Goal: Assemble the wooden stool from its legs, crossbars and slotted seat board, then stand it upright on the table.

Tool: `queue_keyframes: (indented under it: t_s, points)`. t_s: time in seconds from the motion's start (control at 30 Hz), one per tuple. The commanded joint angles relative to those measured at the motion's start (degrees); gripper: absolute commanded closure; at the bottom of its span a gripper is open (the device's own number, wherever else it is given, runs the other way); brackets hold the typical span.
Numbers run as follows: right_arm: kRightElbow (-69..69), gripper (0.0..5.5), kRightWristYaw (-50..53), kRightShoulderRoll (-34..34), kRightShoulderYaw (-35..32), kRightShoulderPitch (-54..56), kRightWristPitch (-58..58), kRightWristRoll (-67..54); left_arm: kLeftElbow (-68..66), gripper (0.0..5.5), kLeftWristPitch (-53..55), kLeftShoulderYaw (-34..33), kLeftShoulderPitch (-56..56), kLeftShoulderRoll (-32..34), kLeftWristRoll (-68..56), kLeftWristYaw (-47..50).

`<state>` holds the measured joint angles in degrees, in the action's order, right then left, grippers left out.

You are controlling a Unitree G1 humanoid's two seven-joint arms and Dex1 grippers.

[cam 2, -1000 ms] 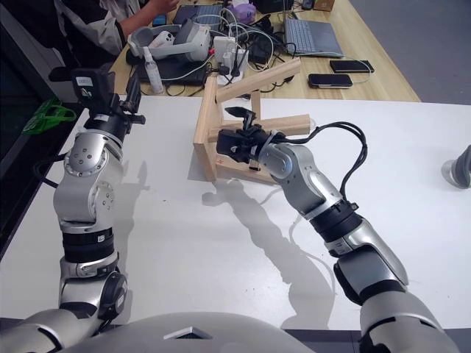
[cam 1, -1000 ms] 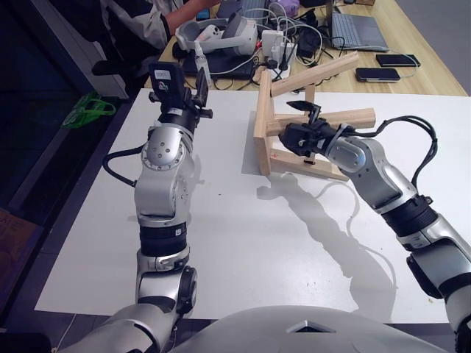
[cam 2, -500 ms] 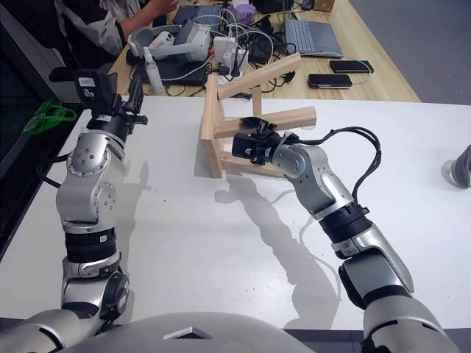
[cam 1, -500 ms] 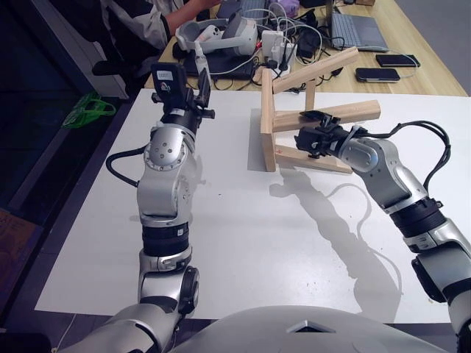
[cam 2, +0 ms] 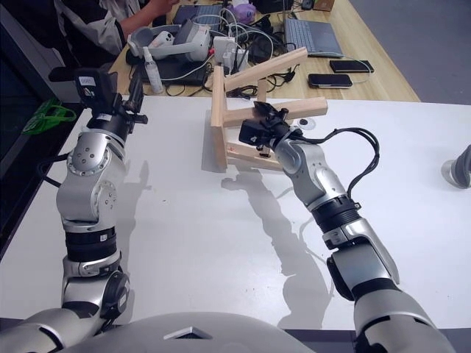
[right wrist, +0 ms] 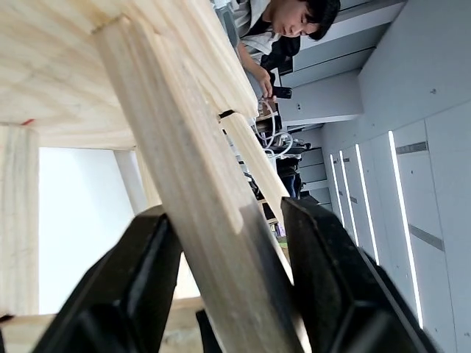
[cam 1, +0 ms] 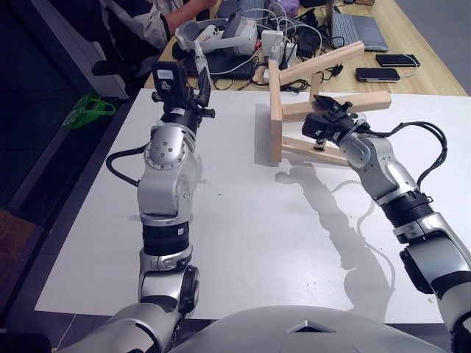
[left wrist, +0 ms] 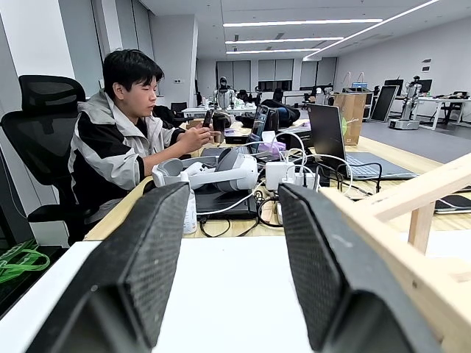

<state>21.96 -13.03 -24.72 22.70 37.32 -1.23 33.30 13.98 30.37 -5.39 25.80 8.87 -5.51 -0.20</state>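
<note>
The stool (cam 1: 368,101) looks fully put together and lies on its side at the far part of the table (cam 1: 221,243), seat board (cam 1: 277,125) on edge and legs (cam 1: 316,62) pointing to the robot's right, so the step in hand seems to be standing it up. The right gripper (cam 1: 321,126) is clamped on one of the legs, while the left gripper (left wrist: 234,220) hangs raised well apart, part open and empty; the next move likely calls for swinging the legs down under a firm hold. I count one seat board, three legs in sight and two crossbars

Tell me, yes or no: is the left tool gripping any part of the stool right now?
No, the left tool is open with nothing between its fingers, and the stool stands apart from it.
</note>
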Motion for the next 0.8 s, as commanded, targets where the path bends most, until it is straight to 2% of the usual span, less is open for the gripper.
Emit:
queue_keyframes:
  t_s: [0.03, 0.17, 0.4, 0.8]
  points:
    - [-1.17, 3.49, 0.96, 2.22, -5.24, -0.08, 0.36, -5.38, -0.91, 3.25, -0.2, 0.12, 1.08, 0.1, 0.48, -0.05]
    - [-3.66, 3.5, -1.44, 6.63, -12.42, -2.67, 6.79, -13.91, -1.05, 3.25, -0.33, 0.02, 1.4, 0.25, 0.59, -0.07]
    - [-7.0, 3.54, -3.21, 4.92, -13.71, -5.98, 6.79, -14.25, -1.33, 3.25, -0.5, -0.35, 1.81, 0.51, 0.77, -0.17]
    - [-12.22, 3.55, -3.58, 7.73, -20.1, -9.83, 13.92, -21.78, -1.78, 3.25, -1.28, -0.25, 2.23, 0.99, 1.19, -0.47]
